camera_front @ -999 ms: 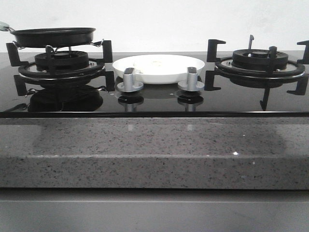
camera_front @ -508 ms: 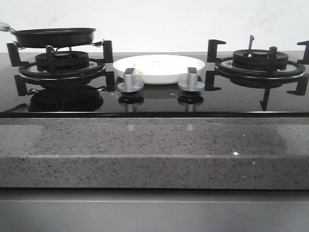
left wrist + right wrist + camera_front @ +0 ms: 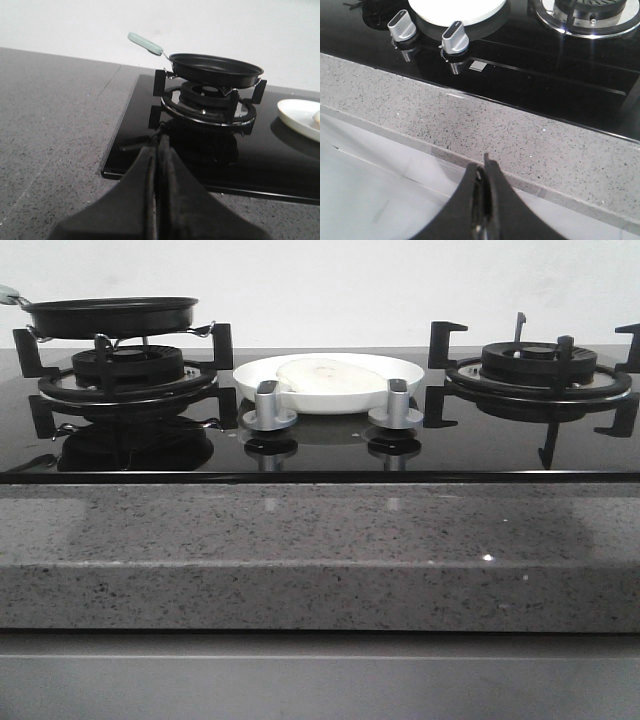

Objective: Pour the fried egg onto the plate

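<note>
At the far left of the front view, a black frying pan (image 3: 110,315) is seen resting on the supports of the left burner (image 3: 128,375), its pale green handle (image 3: 8,294) pointing away to the left. The pan is seen empty in the left wrist view. The left tool (image 3: 158,165) is shown in its own wrist view clenched, its black fingers pressed together with nothing between them, and it is held over the grey speckled counter (image 3: 320,550) beside the hob, apart from the pan.

Between the two burners, on the black glass hob (image 3: 320,455), the plate (image 3: 330,382) is placed. The fried egg (image 3: 325,375) is seen lying in the plate, slightly to the left of its middle. Just in front of the plate, two silver knobs (image 3: 269,408) are set side by side.

To the right, the right burner (image 3: 538,370) is left bare, with its black supports standing up around it.

The right tool (image 3: 484,187) is shown in its wrist view clenched as well, fingers closed on nothing, and it is held over the front edge of the counter, well apart from the plate.
</note>
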`<state>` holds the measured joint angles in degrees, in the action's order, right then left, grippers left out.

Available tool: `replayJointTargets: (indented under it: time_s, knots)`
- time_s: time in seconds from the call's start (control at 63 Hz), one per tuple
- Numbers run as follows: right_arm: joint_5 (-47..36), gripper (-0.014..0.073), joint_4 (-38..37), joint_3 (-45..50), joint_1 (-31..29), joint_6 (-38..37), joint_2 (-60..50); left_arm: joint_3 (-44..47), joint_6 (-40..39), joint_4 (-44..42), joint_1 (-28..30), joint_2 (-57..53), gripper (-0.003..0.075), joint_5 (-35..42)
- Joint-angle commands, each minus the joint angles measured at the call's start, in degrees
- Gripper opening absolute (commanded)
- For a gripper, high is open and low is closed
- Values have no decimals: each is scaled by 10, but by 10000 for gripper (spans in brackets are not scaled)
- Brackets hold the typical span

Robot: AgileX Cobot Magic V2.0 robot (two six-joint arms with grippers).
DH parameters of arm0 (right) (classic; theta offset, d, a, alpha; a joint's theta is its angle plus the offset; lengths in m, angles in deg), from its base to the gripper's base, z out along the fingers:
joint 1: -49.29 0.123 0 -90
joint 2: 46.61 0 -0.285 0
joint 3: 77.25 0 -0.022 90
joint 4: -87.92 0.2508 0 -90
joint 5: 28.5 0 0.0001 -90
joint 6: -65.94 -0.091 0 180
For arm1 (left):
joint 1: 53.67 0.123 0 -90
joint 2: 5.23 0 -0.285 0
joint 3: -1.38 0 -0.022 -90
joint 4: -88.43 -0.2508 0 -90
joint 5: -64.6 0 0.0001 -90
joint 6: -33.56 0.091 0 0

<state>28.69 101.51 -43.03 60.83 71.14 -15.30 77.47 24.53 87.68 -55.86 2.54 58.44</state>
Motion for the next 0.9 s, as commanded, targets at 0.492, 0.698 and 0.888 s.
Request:
replayJointTargets:
  time_s: [0.492, 0.698, 0.888]
  knots:
    - [-36, -118, 3, -13, 1, 5, 4, 17, -5, -10, 11, -12, -20, 120]
    - [-36, -118, 3, -13, 1, 5, 4, 17, -5, -10, 11, -12, -20, 120]
    - [-36, -118, 3, -13, 1, 5, 4, 17, -5, -10, 11, -12, -20, 120]
